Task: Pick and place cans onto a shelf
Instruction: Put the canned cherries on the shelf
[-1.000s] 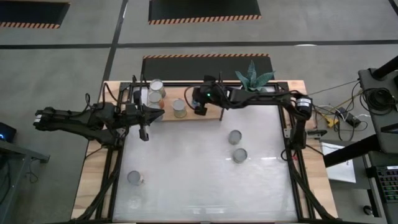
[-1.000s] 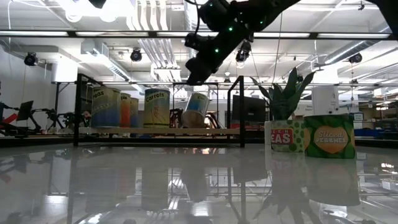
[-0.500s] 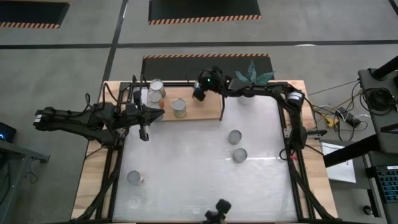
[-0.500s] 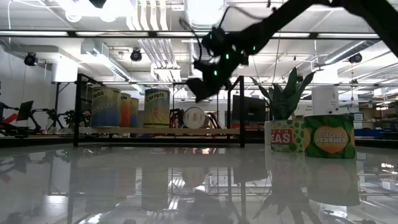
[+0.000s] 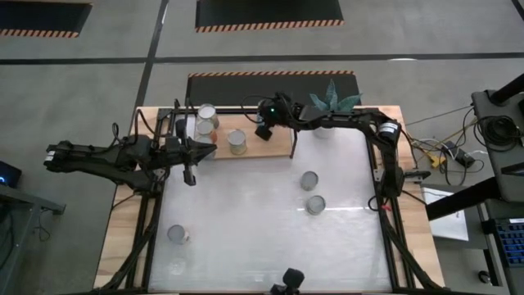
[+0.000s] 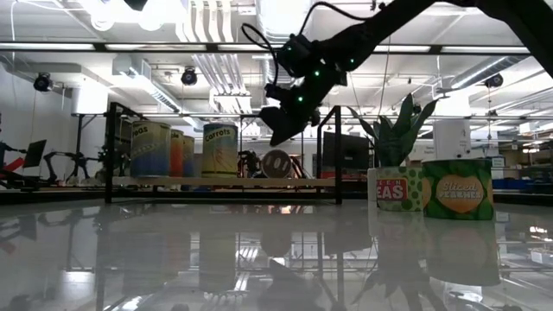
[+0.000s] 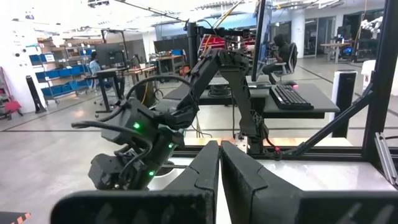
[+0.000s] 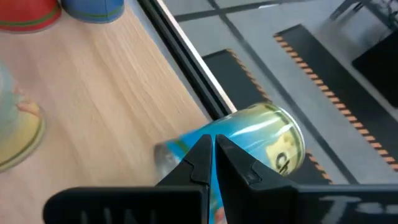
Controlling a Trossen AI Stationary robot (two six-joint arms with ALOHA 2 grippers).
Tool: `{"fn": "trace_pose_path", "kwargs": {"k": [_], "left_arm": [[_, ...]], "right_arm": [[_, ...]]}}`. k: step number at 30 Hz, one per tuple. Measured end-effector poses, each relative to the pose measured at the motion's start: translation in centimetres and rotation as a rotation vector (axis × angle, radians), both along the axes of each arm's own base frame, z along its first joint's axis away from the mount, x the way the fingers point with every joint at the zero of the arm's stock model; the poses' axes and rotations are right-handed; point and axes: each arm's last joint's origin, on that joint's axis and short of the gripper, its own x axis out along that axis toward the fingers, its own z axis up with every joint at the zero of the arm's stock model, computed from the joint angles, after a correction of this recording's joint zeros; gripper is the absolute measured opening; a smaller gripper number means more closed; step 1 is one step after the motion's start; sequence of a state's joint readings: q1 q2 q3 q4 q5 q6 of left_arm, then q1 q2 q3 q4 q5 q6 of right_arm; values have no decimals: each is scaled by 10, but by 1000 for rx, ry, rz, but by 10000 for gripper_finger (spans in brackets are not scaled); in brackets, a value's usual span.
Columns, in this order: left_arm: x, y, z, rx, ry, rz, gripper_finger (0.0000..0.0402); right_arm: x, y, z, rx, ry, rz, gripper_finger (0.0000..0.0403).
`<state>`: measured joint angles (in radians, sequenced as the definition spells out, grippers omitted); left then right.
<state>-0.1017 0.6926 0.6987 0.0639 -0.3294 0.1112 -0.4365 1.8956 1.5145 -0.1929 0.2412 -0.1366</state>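
A blue-labelled can (image 8: 267, 137) lies on its side on the wooden shelf (image 8: 112, 93), against the black bar at the shelf's far edge. In the low view its round end (image 6: 277, 164) faces the near side. My right gripper (image 8: 212, 144) is shut and slants down just over this can (image 6: 281, 134). Four cans stand upright on the shelf's left part (image 5: 206, 115) (image 5: 205, 131) (image 5: 237, 142). Three more cans stand on the white tabletop (image 5: 309, 180) (image 5: 315, 205) (image 5: 177, 235). My left gripper (image 7: 220, 148) is shut and level at the table's left side (image 5: 209, 148), holding nothing. My right gripper's shut fingertips (image 8: 202, 152) stand right over the curved side of the lying can, coming from the right and slanting down. The fingers themselves hide the spot, so I cannot tell whether they touch the can.
A spiky green plant (image 5: 332, 102) stands just right of the shelf's far end, beside my right arm. The shelf's black frame posts (image 6: 337, 155) rise around the board. The tabletop's middle (image 5: 246, 213) is bare between the standing cans.
My right gripper has gone toward the table's far edge and a little down, rolling about its own line, still shut. The can beneath it leaned on the shelf a second ago. It has fallen onto its side, its round end toward the near edge.
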Motion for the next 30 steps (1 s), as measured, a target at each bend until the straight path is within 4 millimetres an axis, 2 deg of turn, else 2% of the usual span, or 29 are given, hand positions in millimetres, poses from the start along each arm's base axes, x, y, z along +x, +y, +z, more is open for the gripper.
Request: {"fn": "trace_pose_path", "kwargs": {"k": [7,10,14,17,19,21,26,30], "left_arm": [[0,0,0,0,-1,0,0],[0,0,0,-1,-5,0,0],[0,0,1,1,-9,0,0],[0,0,1,8,-12,0,0],[0,0,1,10,-12,1,0],[0,0,1,10,-11,0,0],[-1,0,1,15,-1,1,0],[-1,0,1,15,-2,1,0]], "right_arm": [[3,7,17,49,64,-20,8],[7,6,43,61,11,-41,8],[15,-9,80,69,-42,-60,8],[24,-26,88,119,7,-79,8],[30,-33,89,153,58,-78,8],[35,-38,82,169,88,-57,8],[23,-50,51,251,146,-29,8],[22,-51,41,251,178,-20,8]]}}
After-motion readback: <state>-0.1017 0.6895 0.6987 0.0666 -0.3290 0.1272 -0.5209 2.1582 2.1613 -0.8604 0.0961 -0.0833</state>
